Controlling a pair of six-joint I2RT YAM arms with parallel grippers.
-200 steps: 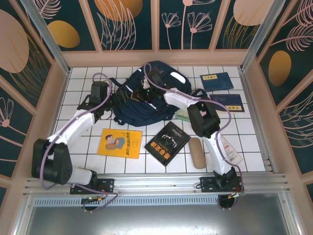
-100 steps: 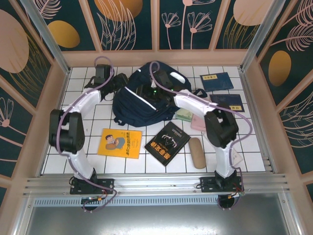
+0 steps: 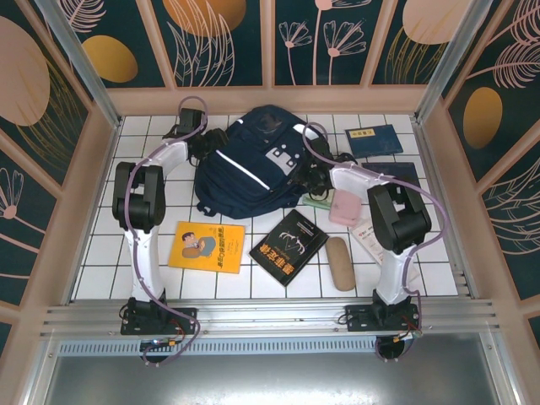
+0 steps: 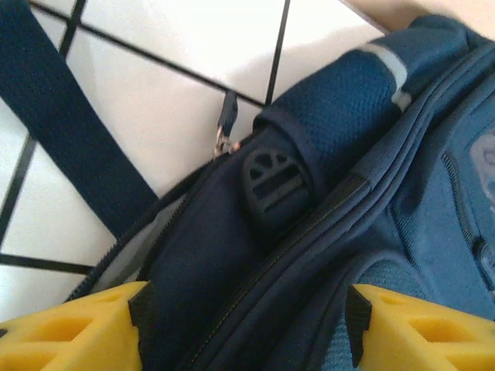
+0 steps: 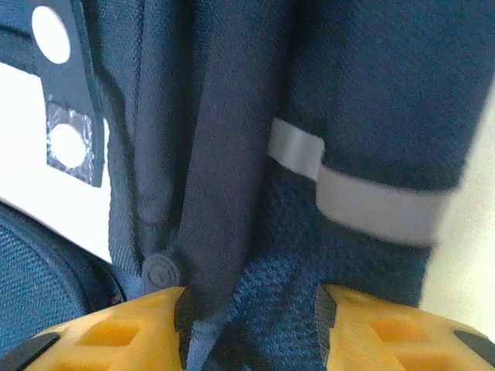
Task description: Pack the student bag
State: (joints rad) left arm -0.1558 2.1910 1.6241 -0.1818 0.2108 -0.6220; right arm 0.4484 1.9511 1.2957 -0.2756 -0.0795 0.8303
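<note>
Well, from my console the white tiled table (image 3: 101, 253) takes up most of the overhead view. The student bag (image 3: 253, 173) lies at its far middle, navy, with a white reflective stripe (image 3: 240, 164) across the front and a grey-white patch (image 3: 283, 160) near its top.

Both arms reach out to it. The left gripper (image 3: 205, 143) is at the bag's far-left edge. On the left wrist camera its yellow fingers (image 4: 69, 332) stand open on either side of a thick fold of bag fabric, so I read it as not yet pinching the bag. A round dark buckle (image 4: 271, 182) and a zipper pull (image 4: 227, 127) sit just ahead of it.

The right gripper (image 3: 314, 173) is at the bag's right side. Its fingers (image 5: 108, 332) are closer together and stand part open over a navy fold, with a grey band (image 5: 356, 193) crossing the fabric above them.

On the near side of the bag lie a yellow book (image 3: 207, 246) and a black book (image 3: 288, 246), apart from each other. Two blue booklets (image 3: 375, 139) lie at far right, the nearer one partly under the right arm.

A pink case (image 3: 344, 207) lies beside the right arm, and a tan glasses case (image 3: 339, 263) lies just right of the black book.
</note>
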